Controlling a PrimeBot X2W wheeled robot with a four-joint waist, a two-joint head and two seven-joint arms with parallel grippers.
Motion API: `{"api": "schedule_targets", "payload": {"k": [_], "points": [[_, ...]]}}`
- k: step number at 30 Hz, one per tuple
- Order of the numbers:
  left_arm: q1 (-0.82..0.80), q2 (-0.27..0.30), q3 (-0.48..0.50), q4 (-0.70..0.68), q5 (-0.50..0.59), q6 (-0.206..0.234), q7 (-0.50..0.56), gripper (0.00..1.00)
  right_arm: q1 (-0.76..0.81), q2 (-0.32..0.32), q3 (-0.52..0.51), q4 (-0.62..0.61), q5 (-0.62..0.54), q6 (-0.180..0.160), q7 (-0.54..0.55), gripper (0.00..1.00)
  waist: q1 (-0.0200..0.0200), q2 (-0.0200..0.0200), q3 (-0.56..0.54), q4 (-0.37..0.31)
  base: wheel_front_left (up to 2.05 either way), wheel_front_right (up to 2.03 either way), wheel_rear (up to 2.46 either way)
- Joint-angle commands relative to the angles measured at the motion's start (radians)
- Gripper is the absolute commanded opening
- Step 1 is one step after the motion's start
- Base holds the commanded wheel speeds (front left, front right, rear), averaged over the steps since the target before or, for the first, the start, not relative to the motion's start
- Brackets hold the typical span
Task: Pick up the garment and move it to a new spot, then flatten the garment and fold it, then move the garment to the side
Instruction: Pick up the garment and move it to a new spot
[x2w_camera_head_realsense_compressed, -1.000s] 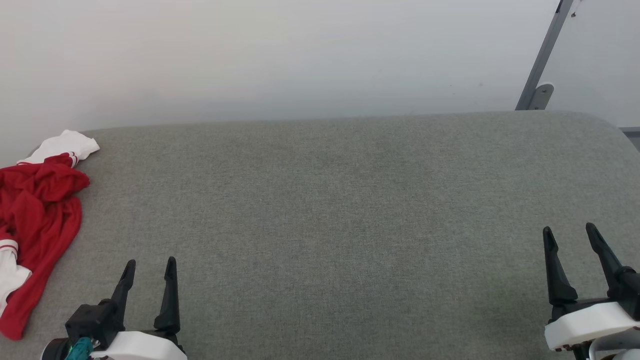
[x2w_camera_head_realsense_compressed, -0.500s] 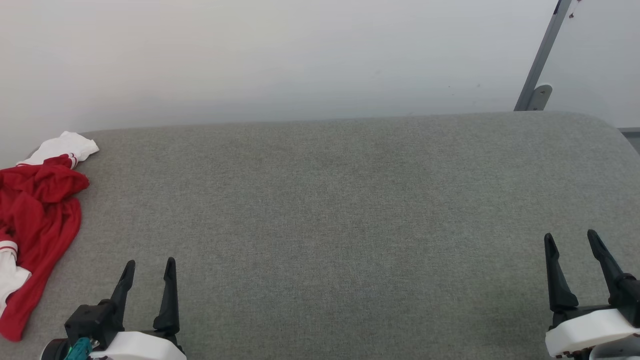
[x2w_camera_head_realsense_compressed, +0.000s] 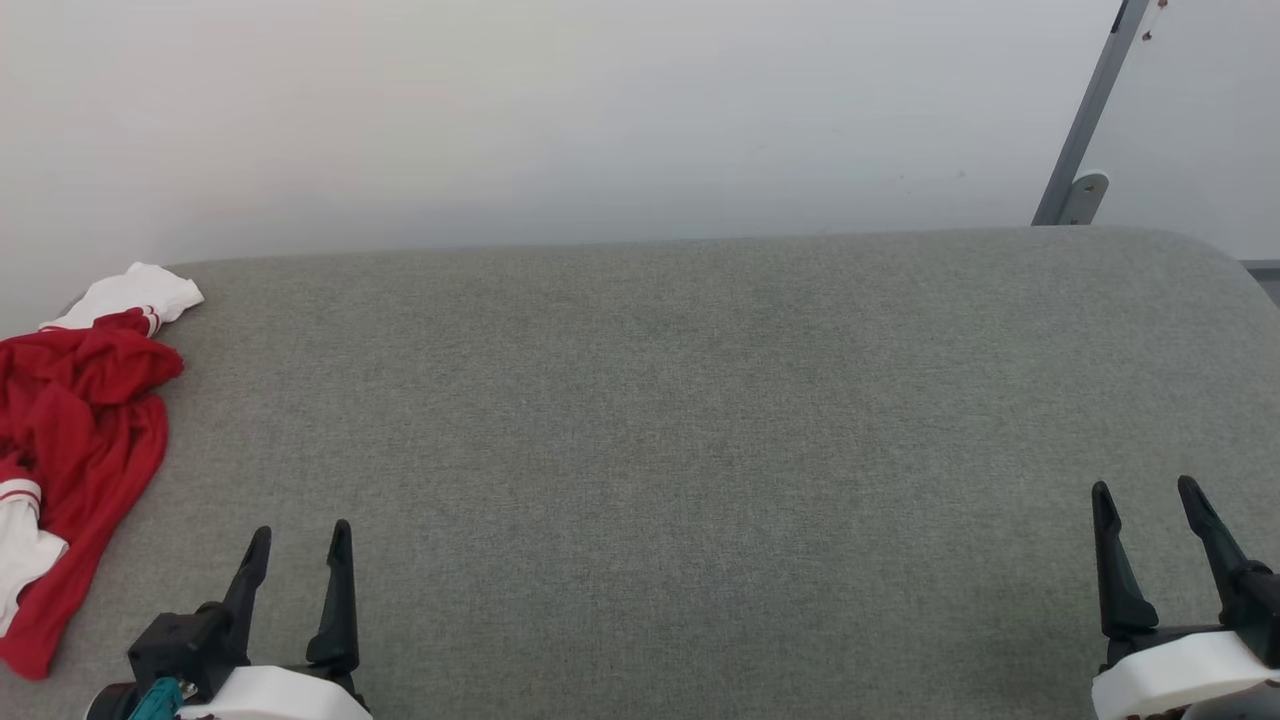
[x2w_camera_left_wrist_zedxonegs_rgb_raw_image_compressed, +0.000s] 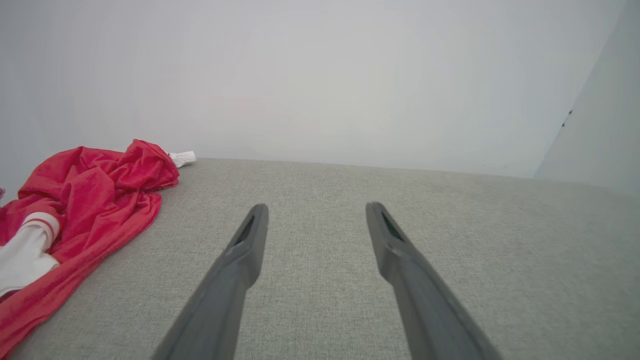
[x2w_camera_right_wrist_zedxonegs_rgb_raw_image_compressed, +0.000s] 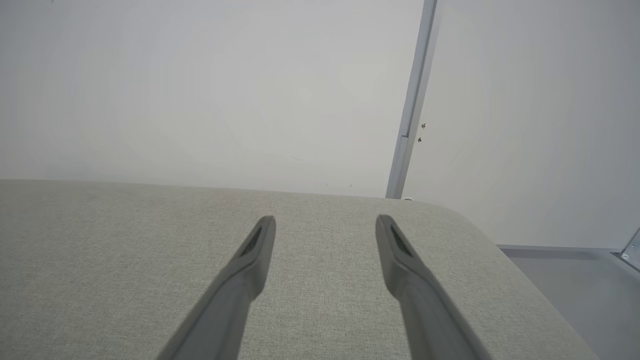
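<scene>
The garment (x2w_camera_head_realsense_compressed: 85, 440), red with white striped sleeves, lies crumpled at the far left edge of the grey fabric surface (x2w_camera_head_realsense_compressed: 680, 400); its printed number is hidden in the folds. In the left wrist view the garment (x2w_camera_left_wrist_zedxonegs_rgb_raw_image_compressed: 90, 200) is bunched to the left of my fingers. My left gripper (x2w_camera_head_realsense_compressed: 300, 532) stands open at the lower left, a short way right of the garment and apart from it, nothing between its fingers (x2w_camera_left_wrist_zedxonegs_rgb_raw_image_compressed: 250, 240). My right gripper (x2w_camera_head_realsense_compressed: 1145, 490) is open and empty at the lower right, over bare fabric (x2w_camera_right_wrist_zedxonegs_rgb_raw_image_compressed: 125, 260).
A pale wall (x2w_camera_head_realsense_compressed: 600, 110) runs along the back of the surface. A grey metal post (x2w_camera_head_realsense_compressed: 1085, 120) with a bracket rises at the back right. The surface rounds off at its right end, with floor (x2w_camera_right_wrist_zedxonegs_rgb_raw_image_compressed: 575, 270) beyond it.
The right gripper has drawn back a little toward the bottom of the head view. The left gripper and the garment have kept their places; the camera has shifted slightly.
</scene>
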Motion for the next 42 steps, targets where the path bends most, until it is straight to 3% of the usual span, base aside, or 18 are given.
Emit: {"api": "schedule_targets", "payload": {"k": [1,10,17,32,42], "points": [[0.007,0.004,-0.003,0.001,-0.007,-0.004,-0.007,1.0,0.01,0.004,-0.003,-0.003,-0.008,0.0,-0.005,1.0,0.0,0.0,0.0,0.002,0.0,0.0,0.0],[-0.016,0.012,-0.016,0.026,-0.012,-0.003,-0.007,1.0,0.021,0.004,0.013,-0.002,0.0,0.0,-0.005,1.0,0.0,0.0,-0.012,0.055,0.0,0.0,0.0],[-0.029,0.022,0.0,0.04,-0.005,-0.003,-0.007,1.0,0.016,-0.004,0.049,0.008,0.006,0.0,-0.005,1.0,0.0,0.0,-0.027,0.128,0.0,0.0,0.0],[-0.024,0.04,0.031,0.068,0.003,-0.003,-0.007,1.0,-0.004,-0.008,0.142,0.026,0.017,0.0,-0.005,1.0,0.0,0.0,-0.059,0.349,0.0,0.0,0.0],[-0.021,0.034,0.05,0.083,0.01,-0.003,-0.007,1.0,-0.027,-0.008,0.185,0.025,0.018,0.0,-0.005,1.0,0.0,0.0,-0.058,0.426,0.0,0.0,0.0]]}}
